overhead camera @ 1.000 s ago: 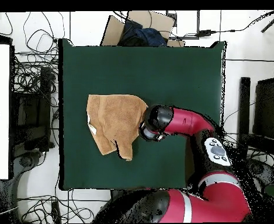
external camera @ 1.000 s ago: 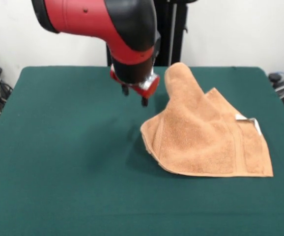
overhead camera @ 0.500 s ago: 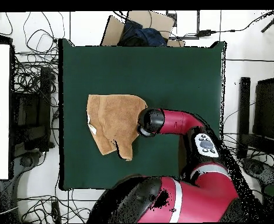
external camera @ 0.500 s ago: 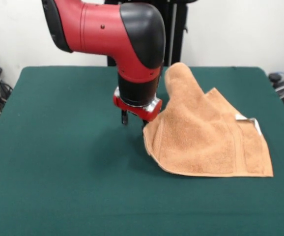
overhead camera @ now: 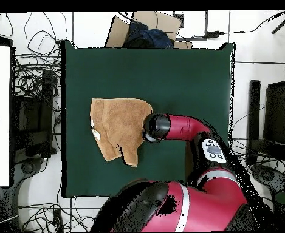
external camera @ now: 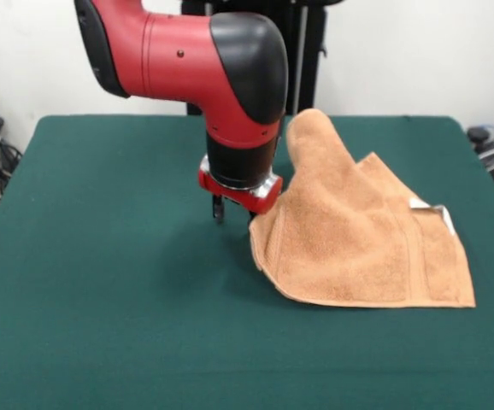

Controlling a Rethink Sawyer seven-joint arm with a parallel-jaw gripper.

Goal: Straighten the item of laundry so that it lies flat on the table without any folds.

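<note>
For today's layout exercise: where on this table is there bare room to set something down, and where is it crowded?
Front view: bare table runs from the gripper to the left edge and along the whole near edge below the towel. Crowded: the towel's left corner, where the gripper stands close.

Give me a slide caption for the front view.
Sawyer gripper lowered at the left edge of a folded peach towel on the green table.
</note>
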